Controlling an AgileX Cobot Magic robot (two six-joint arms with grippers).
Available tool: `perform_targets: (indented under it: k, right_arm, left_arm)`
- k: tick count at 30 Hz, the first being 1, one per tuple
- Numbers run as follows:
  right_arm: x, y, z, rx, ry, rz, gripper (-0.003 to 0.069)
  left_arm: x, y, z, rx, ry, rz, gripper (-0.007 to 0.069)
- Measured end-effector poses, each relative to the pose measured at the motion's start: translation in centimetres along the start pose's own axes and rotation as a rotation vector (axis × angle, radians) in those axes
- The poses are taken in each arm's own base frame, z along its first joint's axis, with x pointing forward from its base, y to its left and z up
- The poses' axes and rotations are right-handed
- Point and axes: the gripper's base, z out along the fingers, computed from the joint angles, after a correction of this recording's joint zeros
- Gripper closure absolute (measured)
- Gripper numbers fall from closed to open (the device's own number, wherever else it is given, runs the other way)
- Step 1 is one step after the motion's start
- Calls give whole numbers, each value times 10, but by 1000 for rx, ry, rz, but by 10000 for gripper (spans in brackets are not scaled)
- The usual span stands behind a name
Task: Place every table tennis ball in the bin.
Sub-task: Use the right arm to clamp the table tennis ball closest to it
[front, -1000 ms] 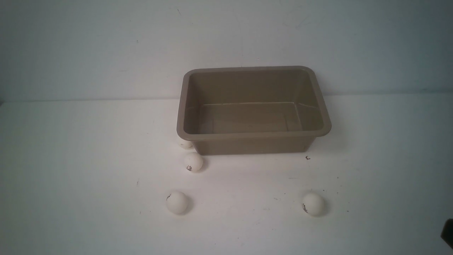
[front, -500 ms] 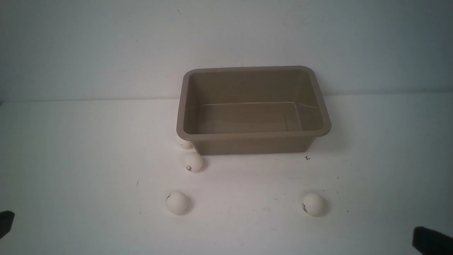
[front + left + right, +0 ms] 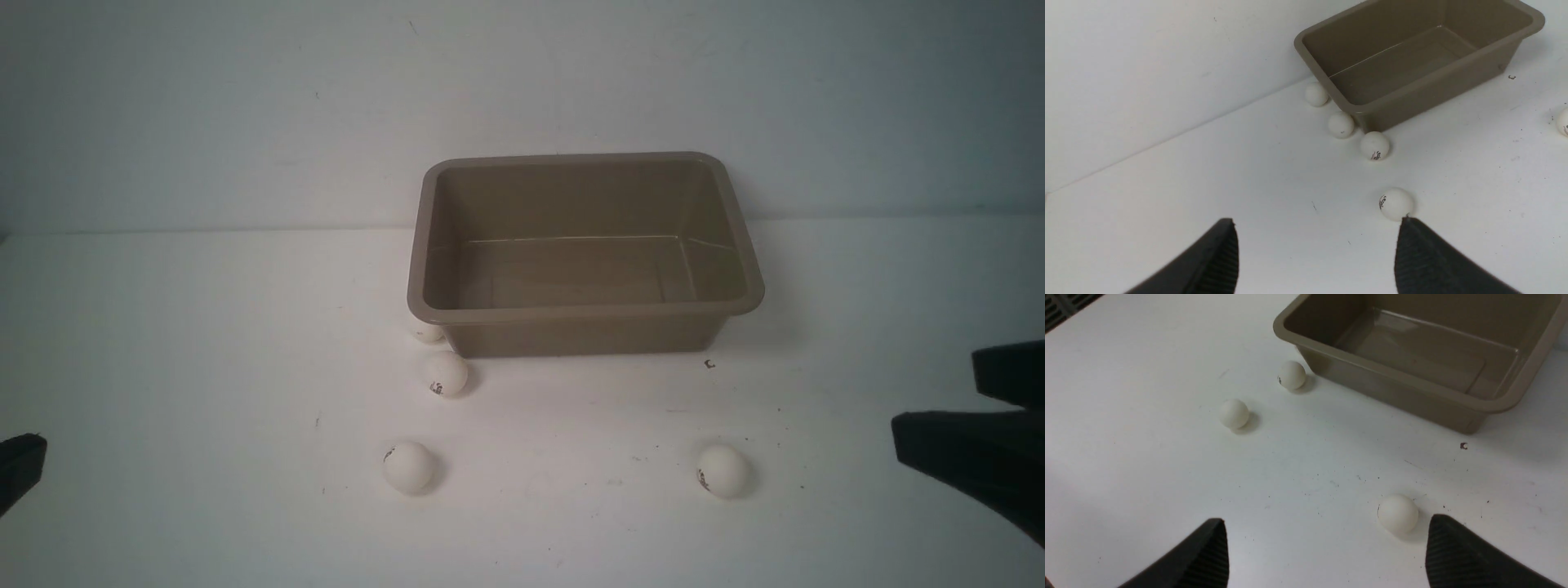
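Left gripper (image 3: 1316,222) and right gripper (image 3: 1327,520) gape empty, near left and right. The bin (image 3: 584,311) sits far-centre. Four balls (image 3: 407,467) lie on open table (image 3: 204,367) before it. Only the left wrist view shows the fifth ball (image 3: 1316,94).

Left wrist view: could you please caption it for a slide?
Left gripper, jaws open, facing five table tennis balls outside the empty bin.

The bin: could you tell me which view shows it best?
The front view: the whole bin, empty, is in frame. The left wrist view clips its rim; the right wrist view cuts off more.
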Motion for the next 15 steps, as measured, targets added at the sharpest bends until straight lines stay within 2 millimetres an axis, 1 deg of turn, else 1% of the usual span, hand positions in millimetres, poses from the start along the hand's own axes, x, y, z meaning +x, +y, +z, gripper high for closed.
perform_targets:
  k: [2, 3, 5, 7, 8, 11, 15]
  right_arm:
    - [-4, -8, 9, -4, 49, 0, 74]
    - [-7, -15, 18, -8, 88, -4, 74]
    - [-9, -23, 29, -16, 128, -20, 74]
    - [-11, -27, 35, -23, 145, -34, 74]
    - [-11, -31, 41, -30, 155, -48, 74]
    - [-11, -37, 53, -50, 173, -73, 74]
    - [-7, -47, 69, -70, 229, -50, 74]
  left_arm:
    - [-1, 1, 4, 14, 10, -12, 164]
    - [-2, 1, 8, 28, 19, -25, 164]
    - [-3, 1, 14, 49, 32, -40, 164]
    - [-5, 2, 18, 63, 39, -44, 164]
    - [-6, 2, 22, 76, 43, -42, 164]
    - [-10, 3, 29, 96, 30, -40, 164]
    - [-12, 5, 31, 89, 14, -20, 164]
